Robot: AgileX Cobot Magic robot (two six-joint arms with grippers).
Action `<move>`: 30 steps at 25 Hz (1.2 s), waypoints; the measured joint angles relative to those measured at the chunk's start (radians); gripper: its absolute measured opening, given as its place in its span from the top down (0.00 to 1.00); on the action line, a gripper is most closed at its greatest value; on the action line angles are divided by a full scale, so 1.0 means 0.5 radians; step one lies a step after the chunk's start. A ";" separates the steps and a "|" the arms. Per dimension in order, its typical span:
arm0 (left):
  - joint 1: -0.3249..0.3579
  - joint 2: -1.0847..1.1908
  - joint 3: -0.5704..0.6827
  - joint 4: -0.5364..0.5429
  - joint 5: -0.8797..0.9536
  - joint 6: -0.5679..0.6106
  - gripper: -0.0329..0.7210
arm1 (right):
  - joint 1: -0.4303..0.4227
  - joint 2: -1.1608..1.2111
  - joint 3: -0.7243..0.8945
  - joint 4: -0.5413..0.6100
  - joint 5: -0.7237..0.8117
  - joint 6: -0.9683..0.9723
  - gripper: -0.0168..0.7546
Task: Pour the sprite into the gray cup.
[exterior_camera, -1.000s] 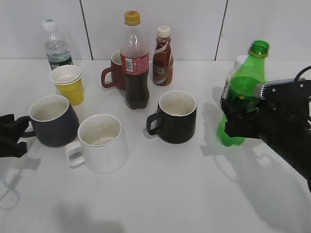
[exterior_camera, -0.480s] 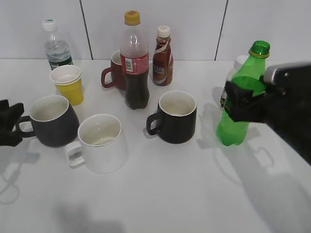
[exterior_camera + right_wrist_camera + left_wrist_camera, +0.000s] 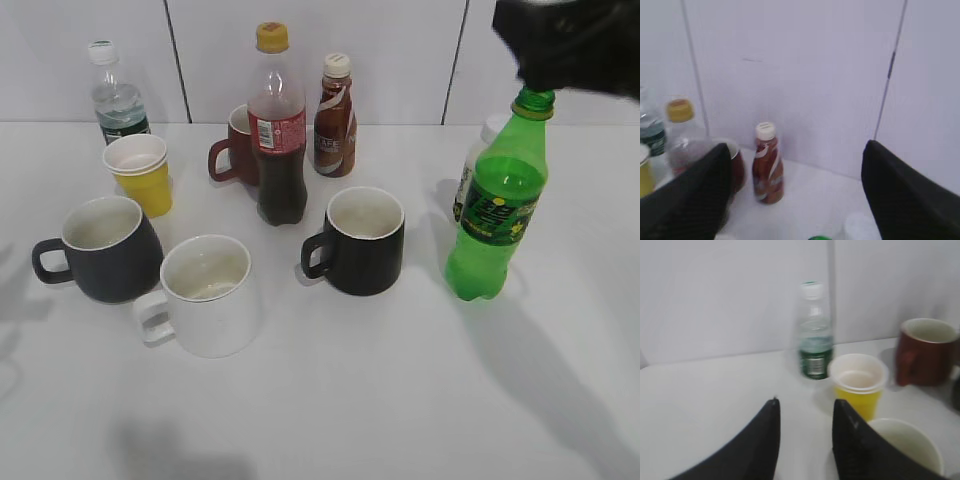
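**Bystanders on the white table**

A cola bottle (image 3: pixel 278 125) with a red label and yellow cap stands upright near the back, just in front of a dark red mug (image 3: pixel 236 150) whose handle points left. Beside them, to the right, stands a small brown bottle (image 3: pixel 335 105) with a cream cap. At the far left rear a clear water bottle (image 3: pixel 117 98) stands, and just in front of it a yellow paper cup (image 3: pixel 140 171) with a white one nested inside. A black straight-sided mug (image 3: pixel 360 241) sits mid-table, handle left; a white mug (image 3: pixel 204 296) sits nearer the camera, handle left. A white-capped container (image 3: pixel 482 140), possibly a bottle, is mostly hidden at the right.
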 joint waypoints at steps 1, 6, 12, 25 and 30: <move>0.000 -0.120 -0.059 -0.037 0.256 -0.022 0.59 | 0.000 -0.085 -0.061 -0.006 0.186 -0.002 0.20; 0.000 -0.720 -0.407 -0.103 1.363 -0.040 0.59 | 0.000 -0.567 -0.194 -0.057 1.071 -0.015 0.21; 0.000 -1.264 -0.714 -0.231 2.540 -0.040 0.59 | 0.000 -1.084 -0.205 -0.136 2.202 0.204 0.21; 0.000 -1.982 -0.708 -0.317 3.809 -0.040 0.61 | 0.000 -2.010 0.087 -0.537 3.455 0.675 0.21; 0.000 -2.165 -0.683 -0.313 3.729 -0.030 0.65 | 0.000 -2.319 0.140 -0.554 3.360 0.687 0.22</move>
